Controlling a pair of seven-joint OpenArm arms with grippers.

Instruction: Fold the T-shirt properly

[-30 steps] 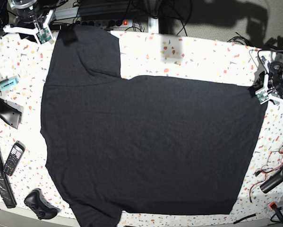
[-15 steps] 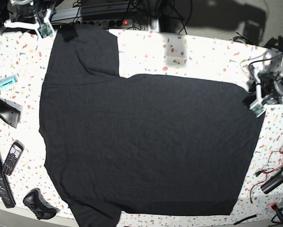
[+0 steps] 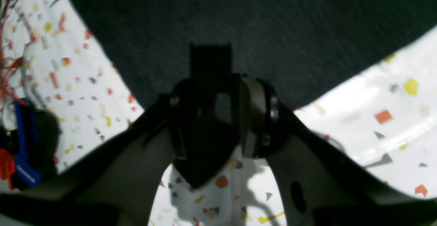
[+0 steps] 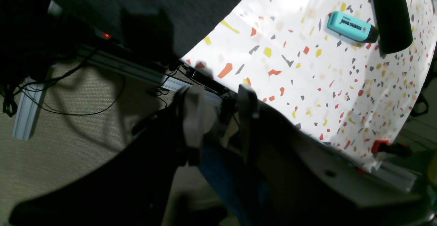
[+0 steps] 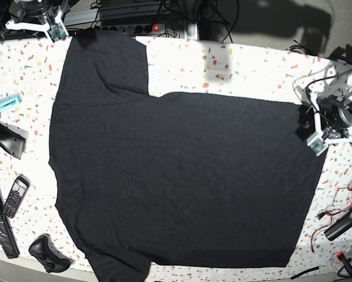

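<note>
One speckled white table [image 5: 252, 70], T-shirt [image 5: 181, 182] spread flat.

Centre: the T-shirt [image 5: 181, 176] lies flat over most of the table [image 5: 252, 70]; nothing stands on it.
Far strip: bare speckled surface right of the far sleeve, open to the far edge.
Left margin: crowded; a teal highlighter [image 5: 6, 104], a black bar [image 5: 5, 136], a phone [image 5: 16, 196], a long black strip [image 5: 0, 223] and a black controller [image 5: 48, 254] lie just beside the shirt's edge.
Far left corner: the right gripper [image 5: 49, 26] sits off the table edge by the sleeve, cables and a power strip [image 5: 123, 26] behind.
Right edge: the left gripper [image 5: 312, 130] at the hem corner.
Near right: red wires [image 5: 340, 205] and a black handle [image 5: 343, 222] block the corner.
</note>
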